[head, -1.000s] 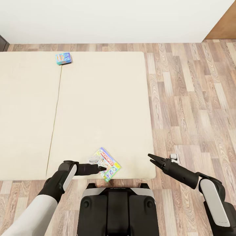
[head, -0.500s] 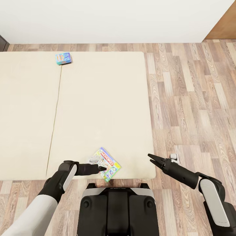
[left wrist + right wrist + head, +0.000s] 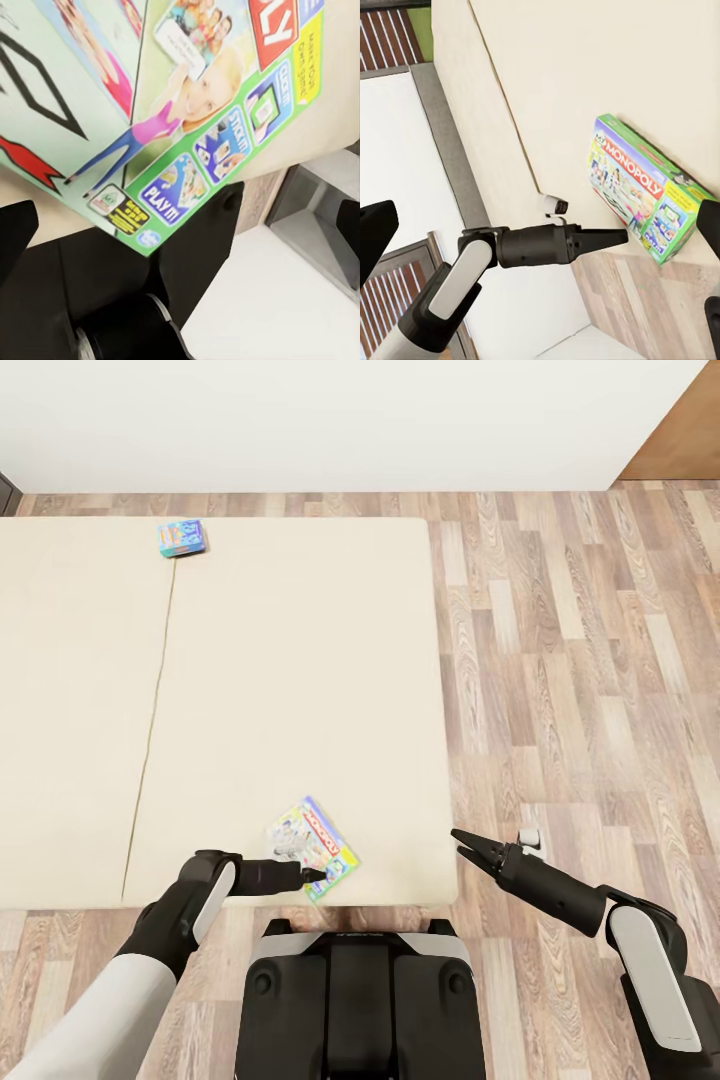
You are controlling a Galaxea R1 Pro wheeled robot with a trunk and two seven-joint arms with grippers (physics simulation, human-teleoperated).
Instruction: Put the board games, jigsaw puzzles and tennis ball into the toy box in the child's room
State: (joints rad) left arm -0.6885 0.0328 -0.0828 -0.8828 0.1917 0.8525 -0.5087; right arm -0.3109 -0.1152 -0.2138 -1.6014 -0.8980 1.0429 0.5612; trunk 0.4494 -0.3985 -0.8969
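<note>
The view has slid right across the bed (image 3: pixel 250 690). Left gripper (image 3: pixel 312 875) hangs open over the Monopoly box (image 3: pixel 313 847); right gripper (image 3: pixel 462 844) hangs spread, empty.

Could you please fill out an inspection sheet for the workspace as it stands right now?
Surface: cream bed, one seam running down it.
Job's things: Monopoly box at the bed's near edge; light-blue game box at its far edge.
Clutter: nothing seen.
Grippers: left gripper open over the Monopoly box; right gripper open, off the bed's corner.
Cables: nothing seen.
Surroundings: wood-plank floor, white wall.
</note>
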